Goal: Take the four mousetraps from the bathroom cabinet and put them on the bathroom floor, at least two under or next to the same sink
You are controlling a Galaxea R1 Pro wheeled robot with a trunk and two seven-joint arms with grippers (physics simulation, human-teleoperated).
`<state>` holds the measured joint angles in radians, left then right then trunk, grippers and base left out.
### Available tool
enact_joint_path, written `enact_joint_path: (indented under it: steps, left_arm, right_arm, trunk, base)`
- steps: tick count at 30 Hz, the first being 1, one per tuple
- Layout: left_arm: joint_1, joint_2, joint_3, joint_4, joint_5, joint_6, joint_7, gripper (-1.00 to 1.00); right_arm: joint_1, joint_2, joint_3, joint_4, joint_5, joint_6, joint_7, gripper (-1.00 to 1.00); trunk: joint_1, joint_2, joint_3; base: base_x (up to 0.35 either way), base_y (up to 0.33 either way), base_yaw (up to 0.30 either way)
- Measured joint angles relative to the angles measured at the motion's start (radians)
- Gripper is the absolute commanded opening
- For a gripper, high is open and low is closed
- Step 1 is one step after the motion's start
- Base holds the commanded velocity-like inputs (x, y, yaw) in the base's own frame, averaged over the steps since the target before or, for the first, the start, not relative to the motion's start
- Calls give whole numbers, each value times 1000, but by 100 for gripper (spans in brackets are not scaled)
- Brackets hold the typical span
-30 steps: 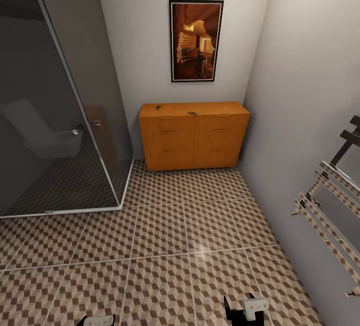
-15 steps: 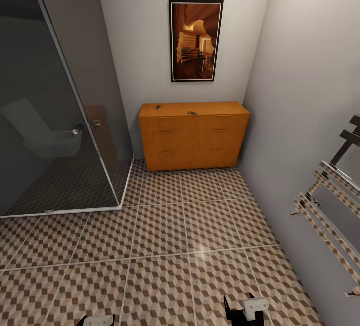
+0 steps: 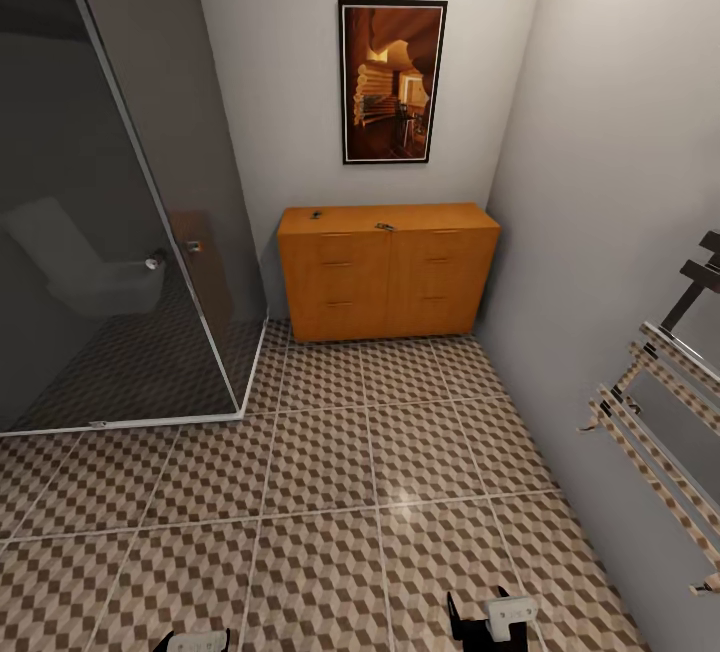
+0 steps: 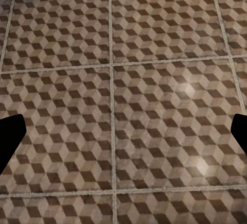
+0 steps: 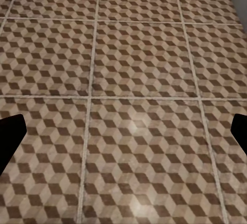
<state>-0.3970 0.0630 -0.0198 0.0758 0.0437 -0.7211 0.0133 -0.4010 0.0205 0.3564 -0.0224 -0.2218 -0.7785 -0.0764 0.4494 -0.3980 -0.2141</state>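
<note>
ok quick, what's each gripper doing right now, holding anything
Left gripper: open, empty, over the floor.
Right gripper: open, empty, over the floor.

two specks point(image 3: 383, 226) on the cabinet point(image 3: 388, 272) too small to identify

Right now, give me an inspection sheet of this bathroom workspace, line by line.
Surface: bathroom floor, cube-pattern tiles, bare between robot and cabinet.
Job's things: cabinet against the far wall, drawers shut; two small dark items on its top, too small to identify.
Clutter: nothing seen.
Grippers: left gripper and right gripper open, empty, over the tiles.
Cables: nothing seen.
Surroundings: glass shower enclosure at left, framed picture above the cabinet, towel rail on the right wall.
</note>
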Motion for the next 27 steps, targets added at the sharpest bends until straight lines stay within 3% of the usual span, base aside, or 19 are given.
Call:
enact_joint_path:
  steps: [11, 19, 22, 23, 24, 26, 27]
  left_arm:
    - [0, -2, 0, -1, 0, -1, -3, 100]
    - [0, -79, 0, -1, 0, -2, -5, 100]
    - [0, -108, 0, -2, -1, -3, -7, 100]
    - [0, -121, 5, -16, -2, -3, 0, 100]
    - [0, -112, 12, -37, 1, -1, 7, 100]
    - [-1, -98, 14, -72, 2, 6, 19, 100]
    - [-1, -88, 17, -126, 3, 31, 38, 100]
  right_arm:
    - [0, 5, 0, -1, -1, 0, 6, 100]
    - [0, 4, -1, -16, 1, 9, -1, 100]
    - [0, 0, -2, -33, 2, 46, -4, 100]
    - [-4, -13, -2, -110, 7, 166, -24, 100]
    - [-6, -27, -2, -168, 7, 237, -39, 100]
    - [-7, -48, -2, -243, 8, 313, -55, 100]
    - [-7, -72, -3, -322, 9, 383, -70, 100]
  trunk:
    - [0, 0, 0]
    - [0, 0, 0]
    - [0, 0, 0]
    - [0, 0, 0]
    - [0, 0, 0]
    - [0, 0, 0]
    - [0, 0, 0]
  base:
    - [0, 0, 0]
    - [0, 0, 0]
    - [0, 0, 0]
    - [0, 0, 0]
    - [0, 0, 0]
    - [0, 0, 0]
    - [0, 0, 0]
